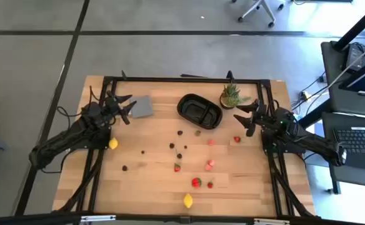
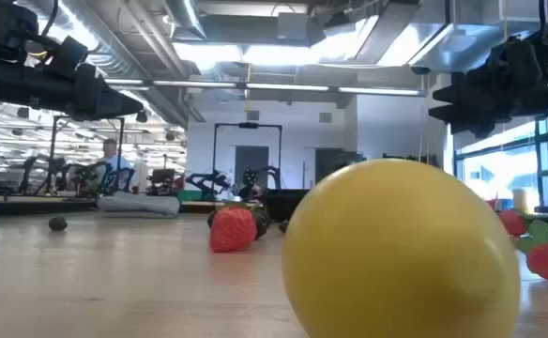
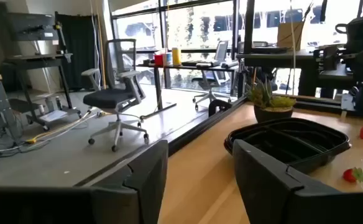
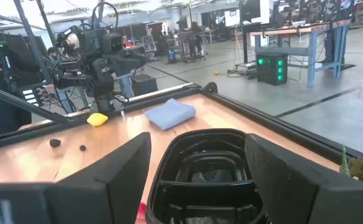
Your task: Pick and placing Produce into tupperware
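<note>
The produce lies scattered on the wooden table: a lemon (image 1: pixel 113 144) under the left arm, another lemon (image 1: pixel 188 200) near the front edge, strawberries (image 1: pixel 196 182) and dark berries (image 1: pixel 172 145) in the middle. The black tupperware (image 1: pixel 200 111) stands at the far middle, nothing showing in its compartments (image 4: pixel 200 165). My left gripper (image 1: pixel 127 110) hovers open at the far left, near a grey cloth. My right gripper (image 1: pixel 243 119) hovers open to the tupperware's right, pointing at it. Both hold nothing.
A grey-blue folded cloth (image 1: pixel 143 107) lies left of the tupperware. A small spiky potted plant (image 1: pixel 231 96) stands right of the tupperware, by my right gripper. A black frame (image 1: pixel 170 79) runs round the table's edges. A person shows in the room behind.
</note>
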You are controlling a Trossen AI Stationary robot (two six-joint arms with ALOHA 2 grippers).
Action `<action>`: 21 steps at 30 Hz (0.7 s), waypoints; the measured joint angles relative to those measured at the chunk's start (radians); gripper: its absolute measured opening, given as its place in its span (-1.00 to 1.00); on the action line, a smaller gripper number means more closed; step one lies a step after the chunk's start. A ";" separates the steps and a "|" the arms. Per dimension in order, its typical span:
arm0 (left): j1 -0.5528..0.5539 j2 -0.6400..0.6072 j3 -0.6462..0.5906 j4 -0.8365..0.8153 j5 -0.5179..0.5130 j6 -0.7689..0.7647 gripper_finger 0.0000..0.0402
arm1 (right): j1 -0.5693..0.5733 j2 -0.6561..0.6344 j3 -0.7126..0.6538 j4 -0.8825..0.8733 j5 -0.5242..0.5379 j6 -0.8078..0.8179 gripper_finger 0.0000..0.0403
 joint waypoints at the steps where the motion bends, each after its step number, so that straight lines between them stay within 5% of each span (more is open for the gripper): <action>1: 0.000 0.000 0.000 0.000 0.000 0.000 -0.14 | 0.000 0.000 0.000 0.000 0.000 0.000 0.31; 21: 0.000 0.000 0.000 0.000 0.000 0.000 -0.14 | 0.000 0.000 0.000 0.000 0.000 0.000 0.31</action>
